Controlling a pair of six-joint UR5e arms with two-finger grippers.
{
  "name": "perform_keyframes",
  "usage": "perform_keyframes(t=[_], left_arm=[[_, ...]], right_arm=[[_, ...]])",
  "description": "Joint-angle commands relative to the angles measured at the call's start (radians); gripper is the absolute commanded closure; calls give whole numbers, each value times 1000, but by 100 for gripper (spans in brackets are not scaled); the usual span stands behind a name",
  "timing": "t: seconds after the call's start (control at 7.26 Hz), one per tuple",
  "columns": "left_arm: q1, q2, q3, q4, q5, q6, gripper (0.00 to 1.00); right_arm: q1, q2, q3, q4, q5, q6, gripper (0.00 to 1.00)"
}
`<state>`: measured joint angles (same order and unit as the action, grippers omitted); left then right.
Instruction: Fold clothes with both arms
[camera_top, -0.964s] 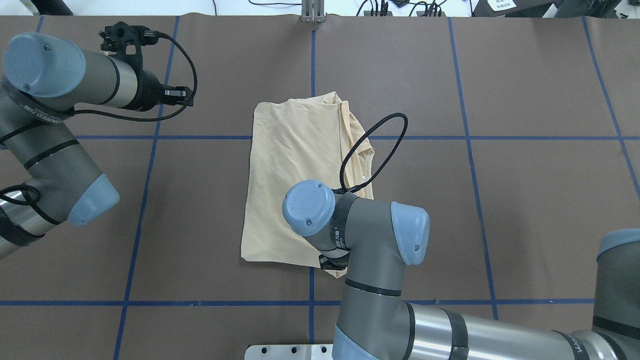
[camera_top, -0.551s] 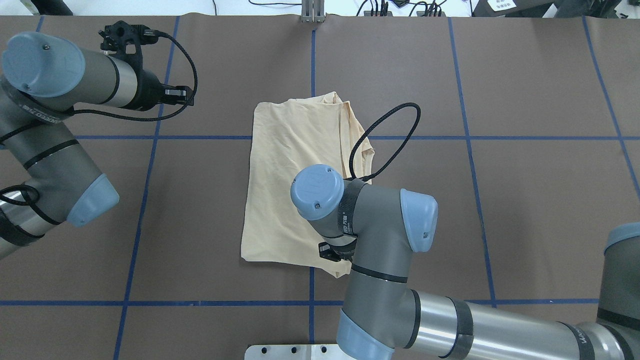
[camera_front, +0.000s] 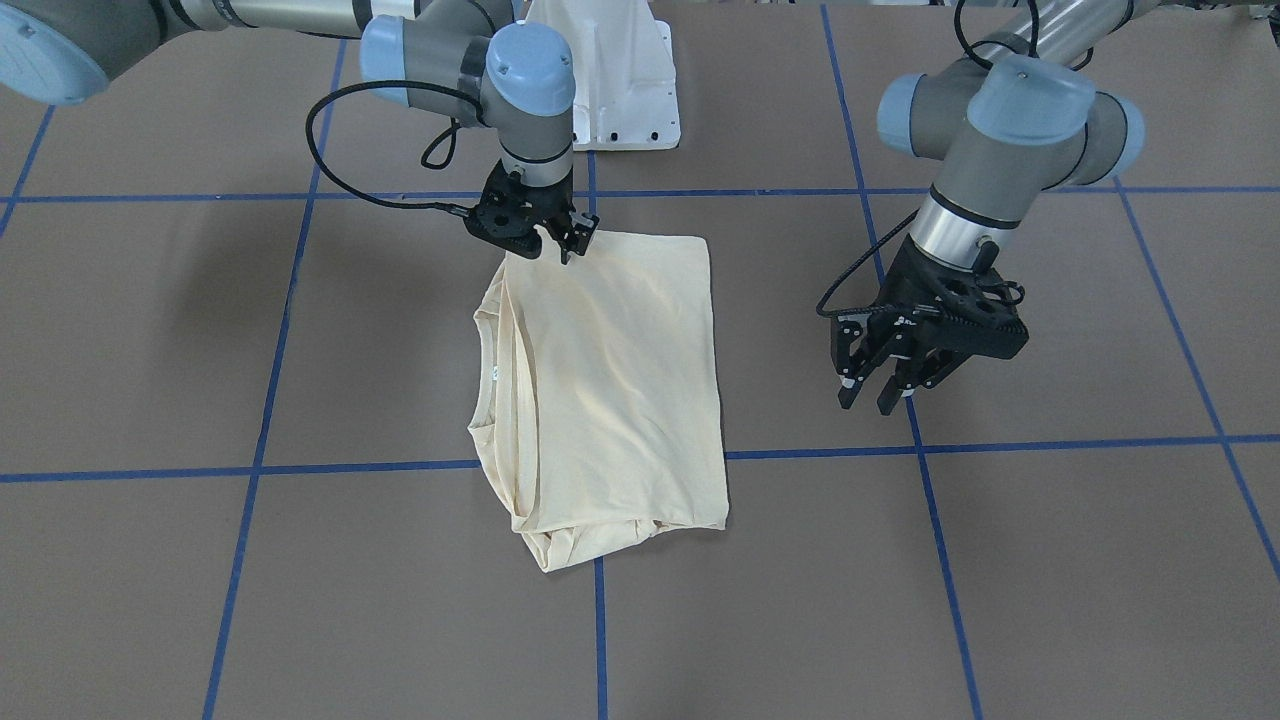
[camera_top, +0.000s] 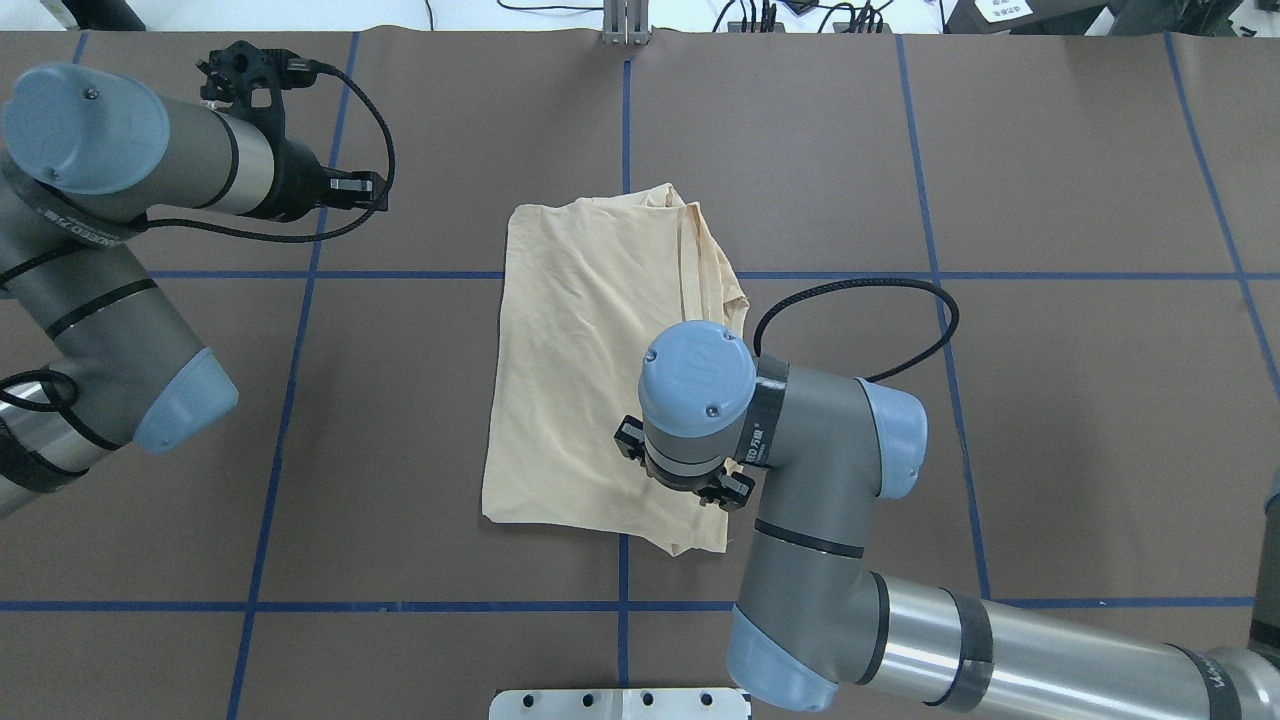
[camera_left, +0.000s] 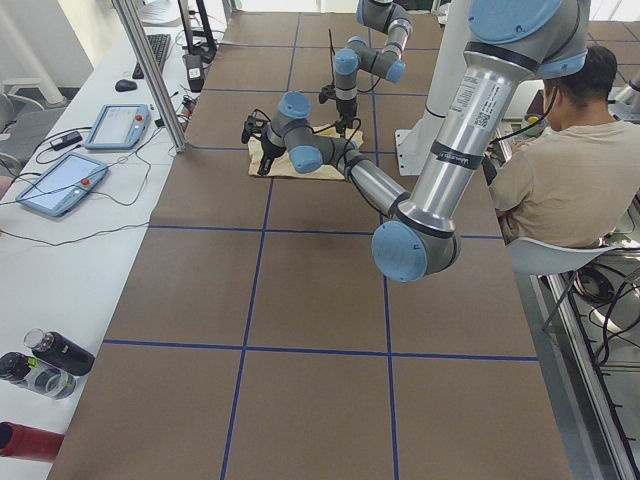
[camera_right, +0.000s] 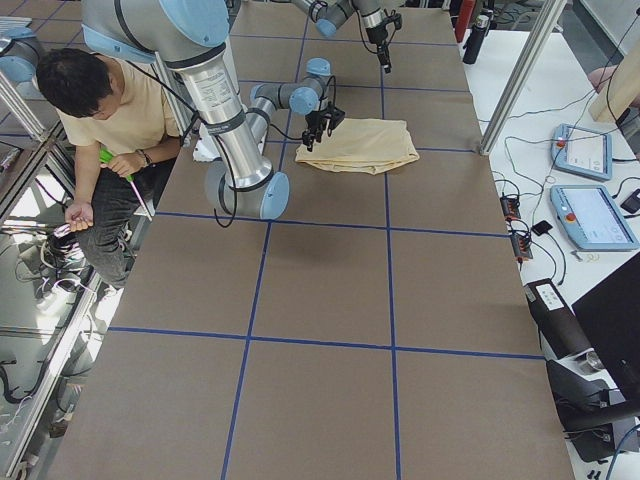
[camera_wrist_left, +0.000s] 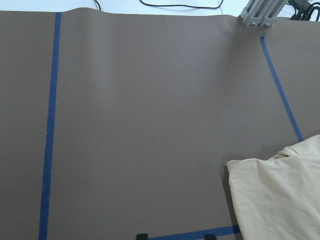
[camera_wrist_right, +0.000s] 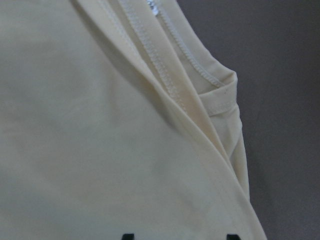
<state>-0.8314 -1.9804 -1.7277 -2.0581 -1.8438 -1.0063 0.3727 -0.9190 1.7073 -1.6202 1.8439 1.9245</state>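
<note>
The cream-yellow shirt (camera_front: 610, 380) lies folded into a tall rectangle at the middle of the brown table (camera_front: 1000, 560). It also shows in the overhead view (camera_top: 590, 350). Its neck opening and small white label (camera_front: 494, 372) face the right arm's side. My right gripper (camera_front: 575, 240) is just above the shirt's corner nearest the robot. The right wrist view shows its two fingertips apart over the cloth (camera_wrist_right: 100, 125), with nothing between them. My left gripper (camera_front: 870, 395) hangs open and empty above bare table, well to the shirt's side.
The white pedestal base (camera_front: 605, 80) stands at the robot's edge of the table. An aluminium post (camera_top: 625, 25) stands at the far edge. A seated person (camera_right: 110, 110) is beside the robot. Control tablets (camera_left: 60, 180) and bottles (camera_left: 50, 360) lie on a side bench.
My right wrist has moved right and a little away from the robot over the shirt's near corner, and its cable has swung right. The shirt and left arm have not moved.
</note>
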Motion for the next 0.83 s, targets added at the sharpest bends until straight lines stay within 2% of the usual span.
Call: perform_keyframes(t=[0.0, 0.28, 0.41, 0.55, 0.69], left_arm=[[0, 0, -6, 1, 0, 0, 52], [0, 2, -12, 3, 2, 0, 51], [0, 2, -13, 3, 2, -2, 51], [0, 2, -18, 12, 3, -2, 51], [0, 2, -21, 15, 3, 0, 51]], right_arm=[[0, -43, 29, 74, -60, 336, 31], [-30, -111, 127, 72, -174, 572, 33], [-64, -132, 156, 71, -216, 599, 30], [-93, -150, 175, 75, -297, 723, 29], [-115, -161, 178, 80, -348, 793, 24]])
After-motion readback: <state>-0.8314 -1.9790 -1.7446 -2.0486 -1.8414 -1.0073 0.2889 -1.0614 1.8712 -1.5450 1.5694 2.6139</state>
